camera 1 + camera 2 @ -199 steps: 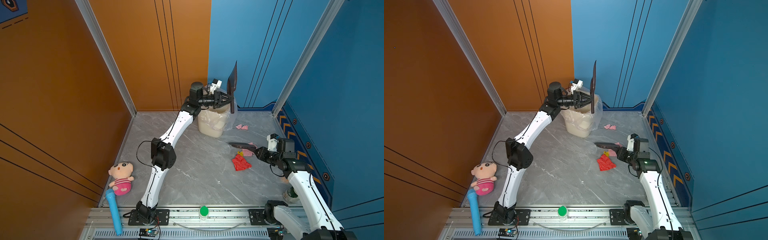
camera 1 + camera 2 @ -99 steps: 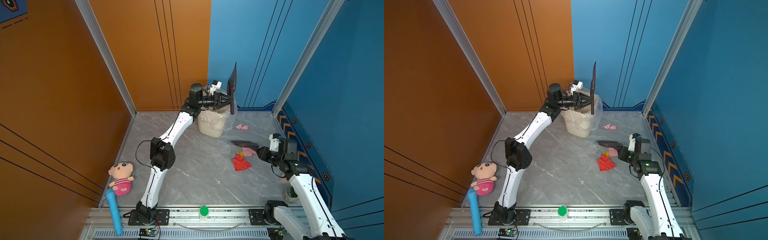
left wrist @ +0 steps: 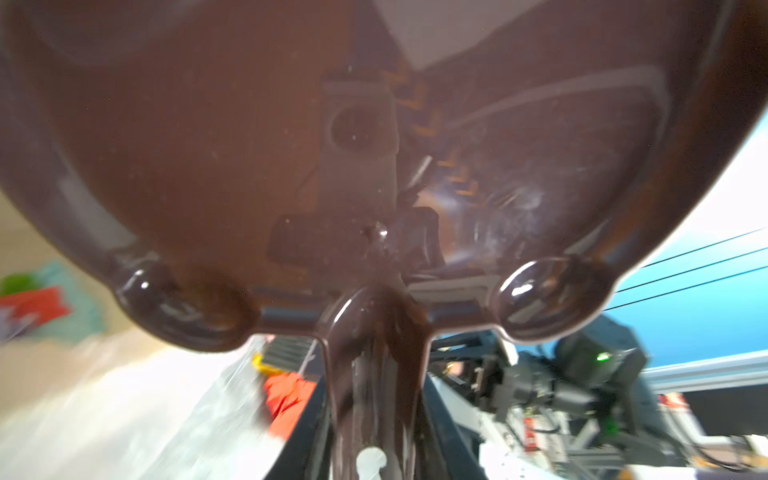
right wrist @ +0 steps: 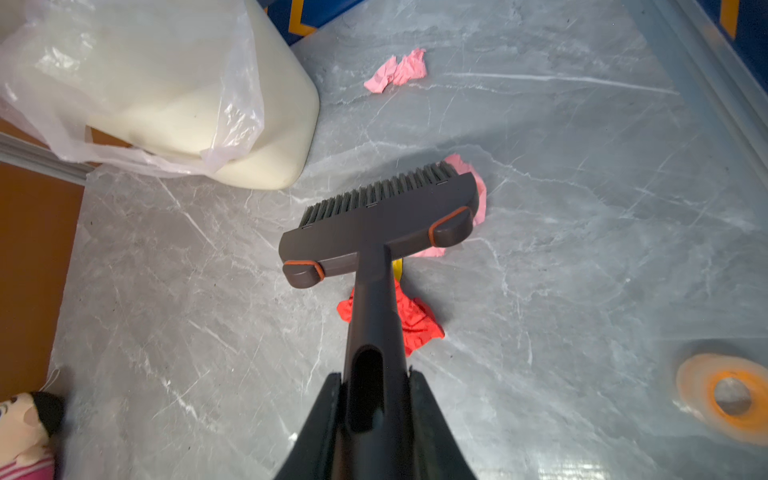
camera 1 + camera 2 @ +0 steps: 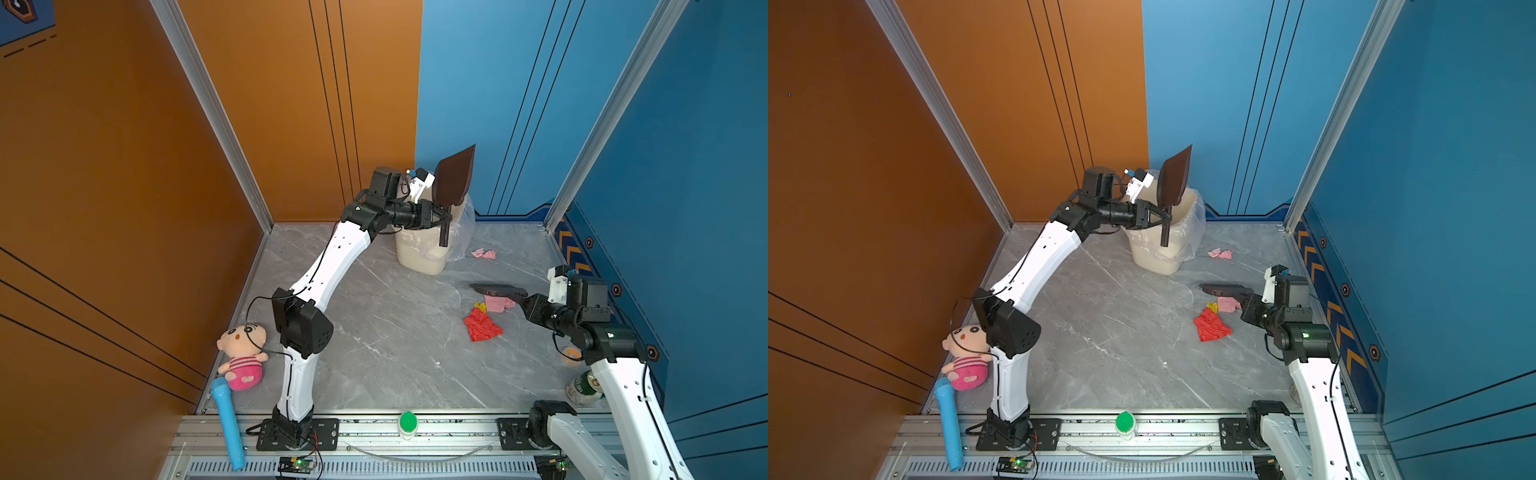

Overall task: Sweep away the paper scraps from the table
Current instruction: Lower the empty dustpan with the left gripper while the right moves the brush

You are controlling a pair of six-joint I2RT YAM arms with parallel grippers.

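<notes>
Grey marble-patterned desk [image 5: 374,340], railed in aluminium. Left end effector [image 5: 442,216]: clamped on the handle of a brown dustpan [image 5: 455,176], pan upright above a cream waste bin [image 5: 419,249] lined with a clear plastic bag [image 5: 463,230], near the desk's far edge; the left wrist view shows coloured scraps [image 3: 37,303] lying inside the bin. Right end effector [image 5: 524,300]: closed tight on the handle of a dark grey brush [image 4: 378,224], the head raised above the desk, bristles pointing toward the far edge. Paper scraps on the desk, all toward the right edge: one red piece [image 5: 481,326] beneath the brush handle, one small yellow piece [image 5: 481,306] touching it, one pink piece [image 5: 498,303] partly under the brush head, one further pink piece [image 5: 484,253] apart, just beside the bin. Other items: plush doll [image 5: 241,357] in pink stripes at the left edge, beside the left arm's elbow; light blue tube [image 5: 228,424] overhanging the near left corner; tape roll [image 4: 731,397] with orange core near the right edge; green-capped bottle [image 5: 407,424] on the near rail; a second bottle [image 5: 582,388] at the near right corner, partly hidden by the right arm.
</notes>
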